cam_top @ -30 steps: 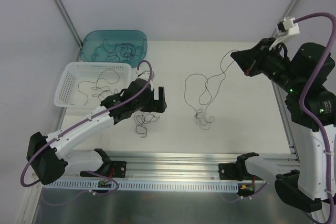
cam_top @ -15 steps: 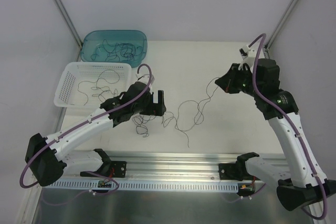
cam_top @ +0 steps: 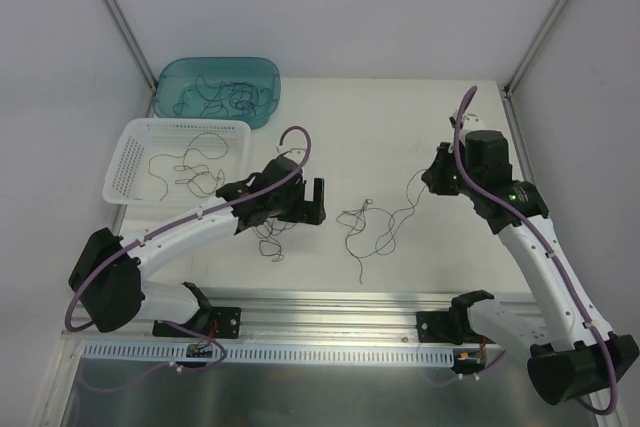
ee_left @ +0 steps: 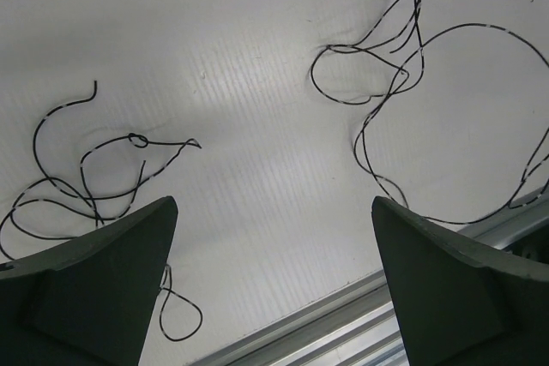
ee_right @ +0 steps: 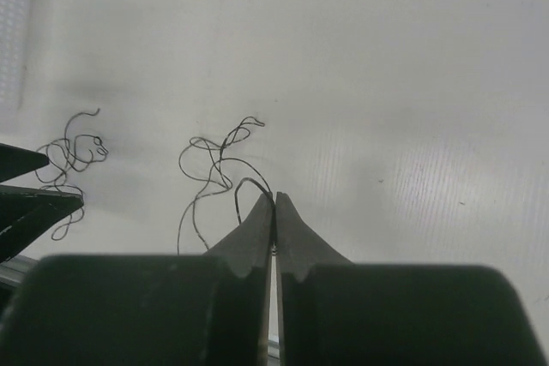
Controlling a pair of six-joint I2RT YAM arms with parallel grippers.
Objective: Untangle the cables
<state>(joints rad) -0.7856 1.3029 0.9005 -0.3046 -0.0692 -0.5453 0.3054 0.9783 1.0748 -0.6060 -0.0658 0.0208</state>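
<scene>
The right claw (cam_top: pixel 432 175) is pinched tight on one thin dark cable (cam_top: pixel 347 215), which trails over the surface (cam_top: pixel 400 127) toward its 8 o'clock. The left claw (ee_left: pixel 273 207) hovers spread wide and empty, with a small tangle (cam_top: pixel 270 242) at its 7 o'clock. More cables (cam_top: pixel 235 99) lie in the teal tub (cam_top: pixel 215 64) and the white basket (cam_top: pixel 128 162).

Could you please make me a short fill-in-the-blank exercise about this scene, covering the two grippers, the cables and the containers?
1. The right gripper is ___ on a thin cable.
2. The left gripper hovers over the table with its jaws ___.
3. More cables lie in ___ containers, the teal bin and the white basket.
Missing words: shut; open; two.
</scene>
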